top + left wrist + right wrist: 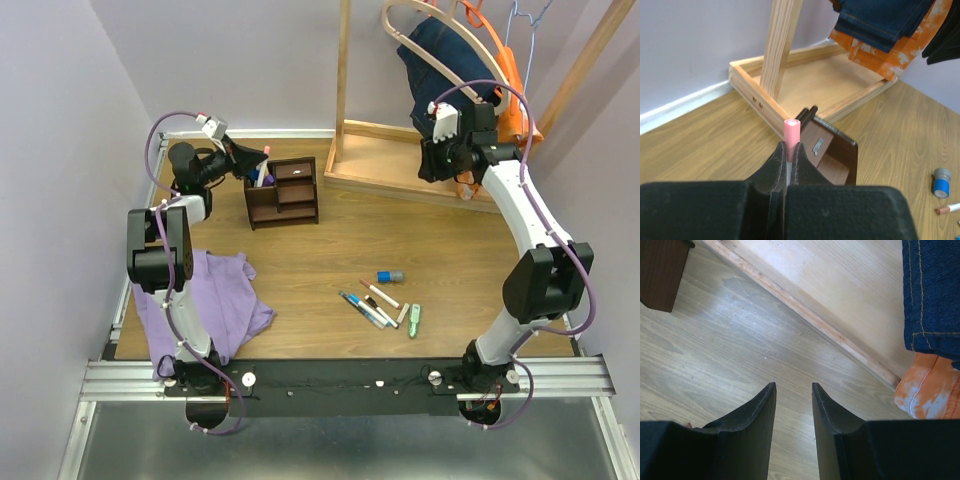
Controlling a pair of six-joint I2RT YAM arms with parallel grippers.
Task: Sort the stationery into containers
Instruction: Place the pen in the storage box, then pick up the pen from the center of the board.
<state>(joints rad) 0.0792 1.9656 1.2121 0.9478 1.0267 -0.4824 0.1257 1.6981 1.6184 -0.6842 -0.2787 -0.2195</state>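
Note:
My left gripper (pixel 789 148) is shut on a pink marker (pixel 791 131), which sticks out beyond the fingertips just above the dark brown organiser (pixel 841 154). From above, the left gripper (pixel 252 160) hangs over the organiser's (pixel 284 193) back left corner, where a few pens (pixel 262 176) stand in a compartment. More stationery lies on the table: a stubby blue cylinder (pixel 390 276), a cluster of pens (pixel 370 305) and a pale green piece (pixel 414 320). My right gripper (pixel 793 387) is open and holds nothing; it hovers over bare table beside the rack base (pixel 400 160).
The light wooden clothes-rack base (pixel 815 85) stands at the back right, with jeans (pixel 935 290) and an orange garment (pixel 930 390) hanging over it. A purple cloth (pixel 205 300) lies at the near left, beside the left arm. A corner of the organiser (pixel 660 275) shows in the right wrist view.

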